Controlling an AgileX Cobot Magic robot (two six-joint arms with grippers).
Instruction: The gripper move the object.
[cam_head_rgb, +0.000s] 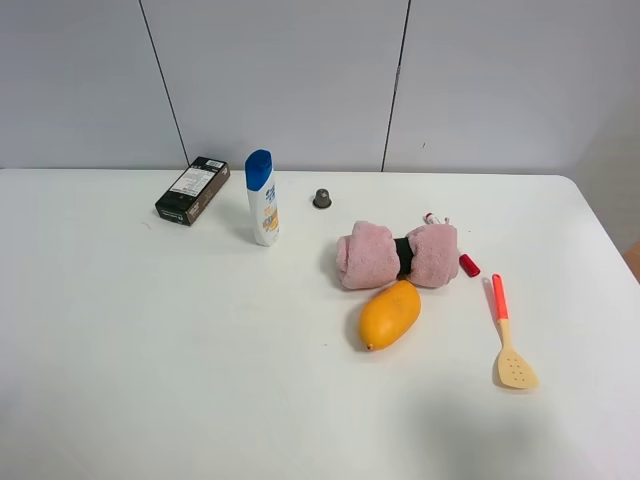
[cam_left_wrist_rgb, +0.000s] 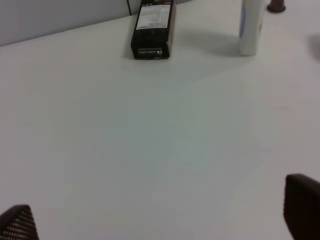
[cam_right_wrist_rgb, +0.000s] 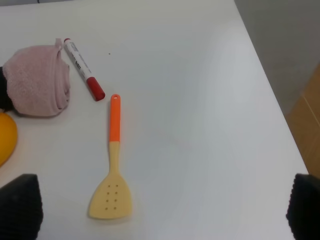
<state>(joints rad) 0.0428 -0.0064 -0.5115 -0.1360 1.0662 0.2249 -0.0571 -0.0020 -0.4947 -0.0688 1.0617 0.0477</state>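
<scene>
On the right half of the white desk (cam_head_rgb: 120, 330) we find most of the clutter: a rolled pink towel (cam_head_rgb: 397, 255) with a dark band round its middle, a yellow mango (cam_head_rgb: 389, 315) just near of it, a red-capped marker (cam_right_wrist_rgb: 83, 68) lying against the towel's right end, and a spatula (cam_right_wrist_rgb: 113, 164) with an orange handle and a pale perforated blade. Far and to the left stand a blue-capped bottle (cam_head_rgb: 263, 198), a black box (cam_head_rgb: 192, 190) and a small dark cap (cam_head_rgb: 322, 198). The task names no particular object, so we can only judge that the spatula is the likely one, since it lies nearest our right hand (cam_right_wrist_rgb: 160, 210). In the right wrist view it sits between the two dark fingertips (cam_right_wrist_rgb: 20, 205) and just ahead of them, its long axis running near to far, blade at the near end and handle pointing away. Our right hand is spread wide and empty, touching nothing. Our left hand (cam_left_wrist_rgb: 160, 212) is likewise released, its tips parted over bare desk, with the box and bottle well apart from it on the far side. We judge the right arm better placed; a grasp would close across the handle, at right angles to that long axis.
</scene>
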